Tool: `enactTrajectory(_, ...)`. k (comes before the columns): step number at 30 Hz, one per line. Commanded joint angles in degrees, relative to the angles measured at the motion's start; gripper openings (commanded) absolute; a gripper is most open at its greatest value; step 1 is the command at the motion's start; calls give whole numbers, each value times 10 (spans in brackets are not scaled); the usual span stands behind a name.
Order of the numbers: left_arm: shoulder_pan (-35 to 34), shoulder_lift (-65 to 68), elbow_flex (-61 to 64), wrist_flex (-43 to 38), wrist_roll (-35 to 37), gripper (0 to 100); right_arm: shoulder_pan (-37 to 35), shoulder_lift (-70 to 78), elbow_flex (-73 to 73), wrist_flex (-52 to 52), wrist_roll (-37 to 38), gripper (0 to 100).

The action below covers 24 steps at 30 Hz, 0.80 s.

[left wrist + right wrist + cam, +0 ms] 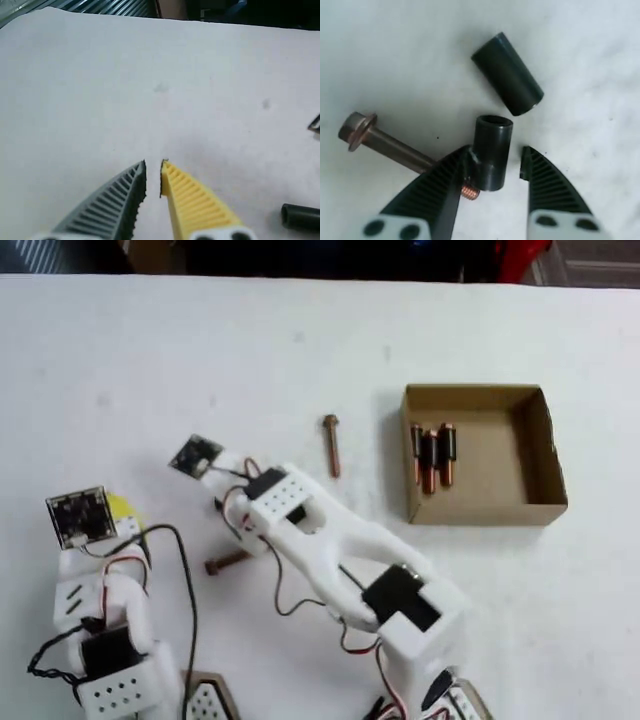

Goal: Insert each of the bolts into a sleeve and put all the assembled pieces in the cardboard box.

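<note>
My right gripper [495, 159] is open and straddles an upright black sleeve [492, 150]; one finger touches it, the other stands a little off. A second black sleeve [507, 74] lies just beyond. A copper bolt [385, 142] lies beside them, its threaded end tucked behind a finger; it also shows under the right arm [300, 520] as the bolt [228, 560]. Another bolt [331, 445] lies between the arm and the cardboard box [545, 455], which holds three assembled pieces [430, 455]. My left gripper [153, 165] is shut on nothing, low over bare table, a black sleeve [300, 217] beside it.
The white table [150, 350] stretches wide beyond both arms. The left arm [100, 630] sits at the front left, with cables [185, 580] trailing between the two arms. The box stands to the right of the work spot.
</note>
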Motion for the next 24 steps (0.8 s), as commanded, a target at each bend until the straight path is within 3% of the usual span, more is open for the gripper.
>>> enactTrajectory(1,-4,-6,-6,-12,-6,90,-7,30,-43,-8,6,148)
enactTrajectory(4,-3,-6,-5,-12,-6,90,-5,47,-55,-4,6,133)
enactTrajectory(8,-2,-6,-5,-12,-6,90,-4,48,-73,25,6,10)
enactTrajectory(16,-1,-6,-4,-11,-6,90,6,26,-115,112,6,17)
enactTrajectory(24,-1,-6,-4,-10,-6,90,75,-112,-142,202,6,17)
